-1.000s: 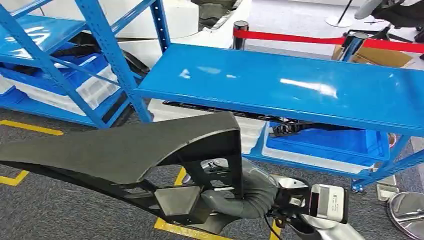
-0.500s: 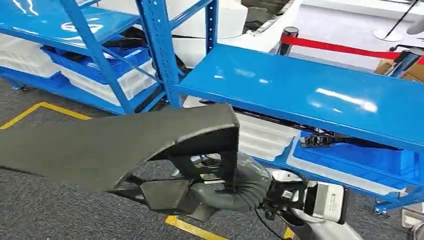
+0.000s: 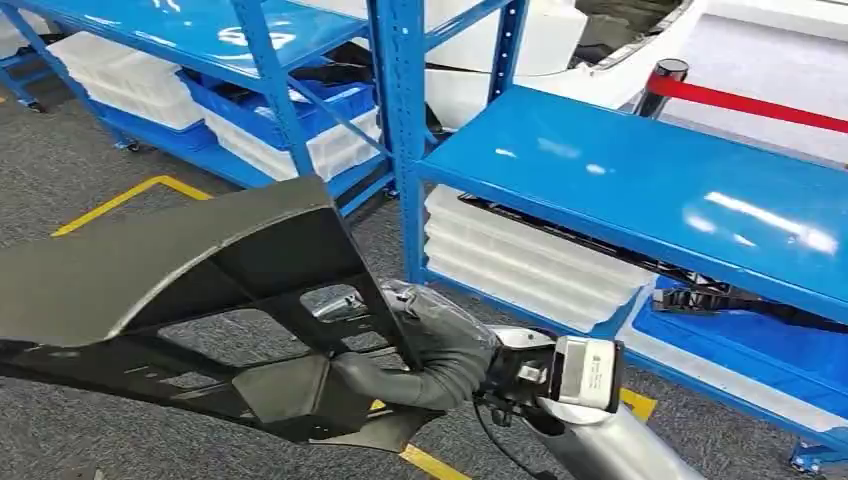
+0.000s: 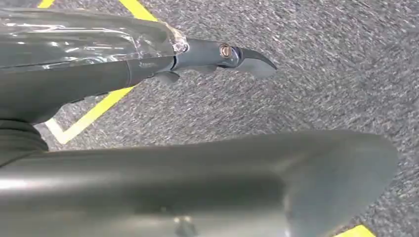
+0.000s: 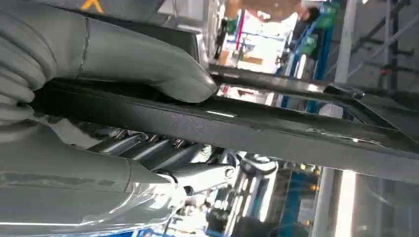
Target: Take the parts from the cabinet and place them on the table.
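A large dark grey moulded part [image 3: 170, 260] with an open ribbed frame hangs in front of me above the carpet. My right hand [image 3: 430, 350] grips one of its struts from the right; in the right wrist view the thumb [image 5: 163, 74] lies over a black bar of the part [image 5: 296, 133]. In the left wrist view my left hand [image 4: 123, 59] stretches a dark finger [image 4: 252, 55] out over the floor, close to the hand's own smooth thumb [image 4: 197, 182]. Whether that hand holds the part is hidden.
Blue steel racks stand ahead: a wide shelf [image 3: 640, 190] at the right with white trays [image 3: 520, 265] and blue bins [image 3: 760, 340] beneath, more shelving [image 3: 250, 50] at the left. Yellow floor tape [image 3: 130, 200] crosses the grey carpet. A red barrier rope [image 3: 760, 100] runs behind.
The whole picture has shifted: the camera has swung left, so the racks slide rightward. The part stays in my right hand, now a little higher and further left in view.
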Action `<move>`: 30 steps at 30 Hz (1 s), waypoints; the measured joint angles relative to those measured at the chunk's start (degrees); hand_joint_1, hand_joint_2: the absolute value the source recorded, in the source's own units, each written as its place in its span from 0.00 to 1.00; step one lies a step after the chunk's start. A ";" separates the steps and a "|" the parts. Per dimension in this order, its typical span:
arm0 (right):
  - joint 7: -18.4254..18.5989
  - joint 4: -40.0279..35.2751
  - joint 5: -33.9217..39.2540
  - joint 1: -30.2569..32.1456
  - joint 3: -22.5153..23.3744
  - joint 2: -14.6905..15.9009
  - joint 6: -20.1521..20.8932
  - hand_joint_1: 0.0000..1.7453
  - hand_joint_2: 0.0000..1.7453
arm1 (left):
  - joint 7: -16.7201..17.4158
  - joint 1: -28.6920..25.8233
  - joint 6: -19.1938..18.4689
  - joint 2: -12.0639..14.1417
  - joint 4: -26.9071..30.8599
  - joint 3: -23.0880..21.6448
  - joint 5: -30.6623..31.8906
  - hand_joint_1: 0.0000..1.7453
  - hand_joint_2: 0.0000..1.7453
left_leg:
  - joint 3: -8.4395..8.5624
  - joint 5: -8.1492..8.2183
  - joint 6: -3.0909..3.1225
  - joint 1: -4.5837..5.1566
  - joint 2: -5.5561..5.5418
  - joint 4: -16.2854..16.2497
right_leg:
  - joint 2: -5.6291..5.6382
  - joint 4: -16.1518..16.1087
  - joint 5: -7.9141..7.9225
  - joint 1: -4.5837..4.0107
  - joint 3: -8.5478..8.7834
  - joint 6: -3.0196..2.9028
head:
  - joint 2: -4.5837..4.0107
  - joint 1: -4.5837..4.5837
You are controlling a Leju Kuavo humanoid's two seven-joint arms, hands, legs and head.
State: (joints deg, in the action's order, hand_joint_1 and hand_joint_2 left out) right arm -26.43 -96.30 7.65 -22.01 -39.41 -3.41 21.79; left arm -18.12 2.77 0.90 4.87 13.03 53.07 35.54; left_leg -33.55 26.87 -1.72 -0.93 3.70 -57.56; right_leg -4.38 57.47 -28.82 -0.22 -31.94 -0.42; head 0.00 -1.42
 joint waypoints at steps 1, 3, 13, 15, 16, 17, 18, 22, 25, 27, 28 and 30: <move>0.02 0.18 0.00 -0.02 -0.17 -0.07 0.00 1.00 1.00 | 0.00 0.00 0.00 -0.02 0.00 0.04 0.00 0.00 1.00 | -0.27 -0.02 0.37 0.06 -0.66 -0.11 | -0.34 -0.03 0.06 -0.04 0.04 0.20 | 0.00 -0.20; 0.05 0.55 0.00 -0.02 -0.50 -0.20 0.02 1.00 1.00 | 0.00 -0.27 -0.02 -0.07 0.00 0.20 -0.02 0.00 1.00 | -0.57 -0.08 0.99 0.26 -1.64 -0.27 | -1.29 -0.24 0.14 0.06 0.24 0.63 | 0.00 -0.18; 0.40 1.95 0.00 0.13 -1.22 -0.39 0.18 1.00 1.00 | 0.02 -0.28 0.04 -0.20 0.00 0.44 0.08 0.00 1.00 | -0.59 -0.83 2.71 0.70 -7.68 -0.08 | 5.24 7.27 -1.95 0.17 -2.57 0.00 | 0.00 -0.24; 0.44 2.12 -0.02 0.16 -1.46 -0.46 0.37 1.00 1.00 | 0.18 -0.22 0.28 -0.64 0.02 0.57 0.31 0.00 1.00 | -0.83 -0.93 2.47 0.97 -8.80 -0.25 | 9.47 1.09 -0.01 0.33 0.20 -1.10 | 0.00 -0.05; 0.44 2.27 -0.04 0.13 -1.62 -0.50 0.42 1.00 1.00 | 0.39 -0.24 0.35 -0.63 0.02 0.78 0.28 0.00 1.00 | -1.12 -1.09 2.24 0.52 -9.46 -0.28 | 8.99 0.46 0.02 0.18 0.38 -0.85 | 0.00 -0.22; 0.48 2.43 -0.06 0.15 -1.77 -0.57 0.44 1.00 1.00 | 0.57 -0.41 0.44 -0.65 0.02 1.03 0.26 0.00 1.00 | -1.43 -1.28 1.94 0.34 -9.89 -0.21 | 8.47 0.44 -0.11 0.00 0.29 -0.92 | 0.00 -0.18; 0.53 2.45 -0.08 0.15 -1.94 -0.61 0.46 1.00 1.00 | 0.74 -0.67 0.50 -0.81 0.02 1.18 0.26 0.00 1.00 | -1.59 -1.50 1.60 0.23 -10.43 -0.06 | 8.05 0.42 -0.10 -0.06 0.23 -0.93 | 0.00 -0.20; 0.53 2.49 -0.08 0.39 -2.36 -1.11 0.57 1.00 1.00 | 1.88 -0.75 1.60 -0.83 0.02 1.49 0.46 0.00 1.00 | -4.45 2.83 0.40 0.41 -5.31 -6.15 | 5.20 -0.86 0.48 0.49 0.81 -1.53 | 0.00 0.00; 0.53 2.82 -0.08 1.36 -2.60 -1.09 0.79 1.00 1.00 | 2.12 -0.74 1.97 -0.87 0.04 2.12 0.83 0.00 1.00 | -9.75 6.81 -0.48 -0.31 -4.40 -17.50 | 2.89 -0.81 0.39 0.48 0.64 -1.49 | 0.00 0.02; 0.53 2.91 -0.08 1.54 -2.82 -1.07 0.85 1.00 1.00 | 2.19 -1.09 2.14 -0.83 0.07 2.53 0.87 0.00 1.00 | -7.40 3.83 -0.95 -0.76 -3.93 -13.36 | 1.65 -0.74 0.19 0.52 0.72 -1.19 | 0.00 0.02; 0.53 2.91 -0.08 1.53 -2.88 -1.09 0.85 1.00 1.00 | 2.19 -1.08 2.16 -0.74 0.11 2.69 0.87 0.00 1.00 | -4.60 1.30 -1.11 -0.89 -3.30 -8.09 | 1.06 -0.61 0.00 0.63 0.84 -0.90 | 0.00 0.02; 0.53 2.89 -0.08 1.55 -3.01 -1.09 0.85 1.00 1.00 | 2.16 -0.79 2.14 -0.79 0.17 2.71 0.90 0.00 1.00 | -0.48 0.01 -1.17 -0.30 0.15 -0.63 | 0.09 -0.28 -0.52 0.37 0.94 -0.08 | 0.00 0.06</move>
State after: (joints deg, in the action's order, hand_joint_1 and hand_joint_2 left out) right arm -25.90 -93.42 7.56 -20.46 -42.42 -4.50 22.64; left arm -15.96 1.98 3.04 4.09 13.20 55.78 36.44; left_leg -34.03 26.88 -2.90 -1.23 3.85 -58.19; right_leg -4.30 57.19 -29.34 0.15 -31.00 -0.50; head 0.00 -1.36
